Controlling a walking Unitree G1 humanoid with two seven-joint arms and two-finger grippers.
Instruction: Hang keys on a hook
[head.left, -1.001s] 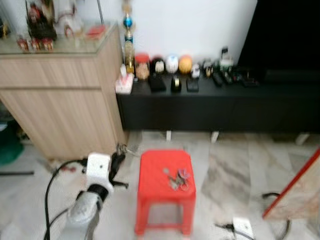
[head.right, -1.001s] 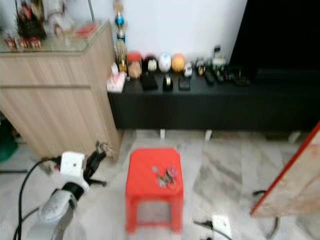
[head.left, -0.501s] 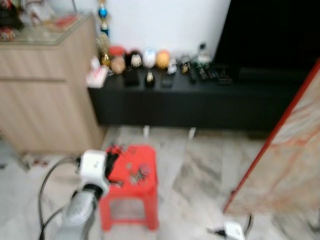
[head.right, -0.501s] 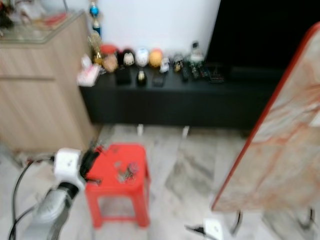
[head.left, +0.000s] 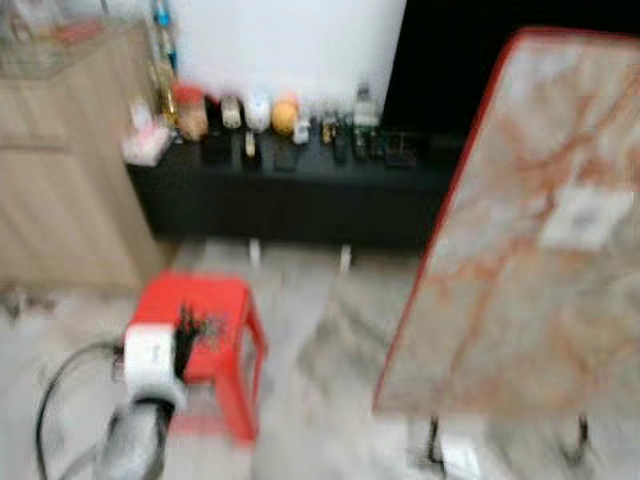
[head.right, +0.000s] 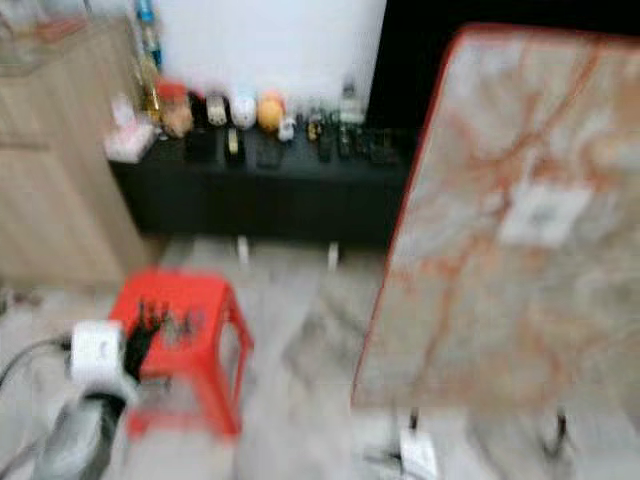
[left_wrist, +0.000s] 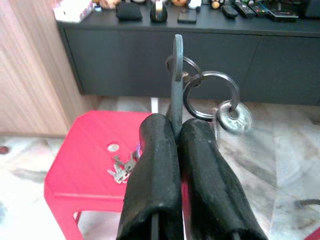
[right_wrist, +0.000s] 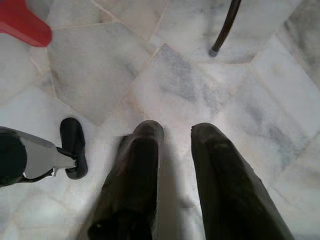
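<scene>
Left gripper (left_wrist: 176, 131) fingers pressed together, clamped on keys (left_wrist: 200, 92); rings and a round tag stick out past the fingertips. Red stool (left_wrist: 90, 165) below and beyond, more keys (left_wrist: 122, 167) lying on its seat. Right gripper (right_wrist: 175, 132) fingers apart, holding nothing, over marble floor (right_wrist: 190, 80)
</scene>
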